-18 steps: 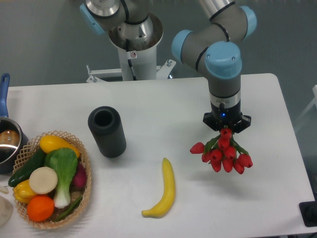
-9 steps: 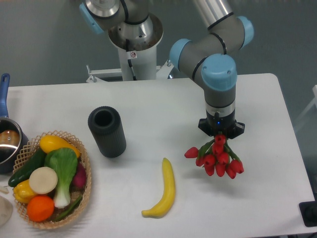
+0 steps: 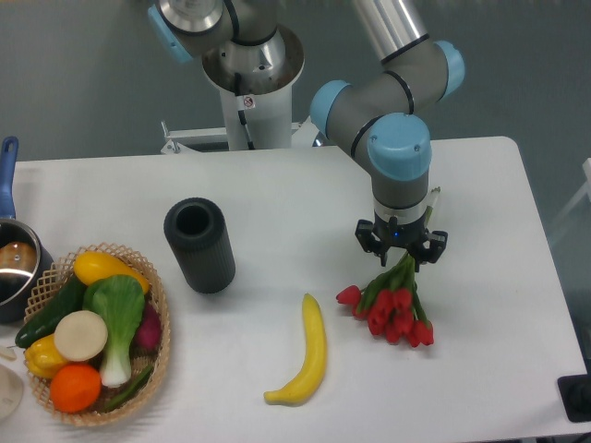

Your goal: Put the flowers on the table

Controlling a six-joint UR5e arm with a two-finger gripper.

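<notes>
A bunch of red tulips (image 3: 391, 311) with green stems lies under my gripper (image 3: 403, 253) at the right middle of the white table (image 3: 277, 194). The stems run back between the fingers, and the gripper is open around them. The blooms point to the front, on the tabletop. The arm stands upright over the bunch, and the stem ends show behind and to the right of its wrist.
A yellow banana (image 3: 306, 354) lies just left of the flowers. A black cylinder vase (image 3: 199, 244) stands left of centre. A wicker basket (image 3: 159, 355) of vegetables and a pot (image 3: 13, 263) are at the left edge. The robot base (image 3: 249, 83) stands at the back.
The gripper has moved left and down with the flowers. The blooms have sunk onto the tabletop and more of the green stems shows.
</notes>
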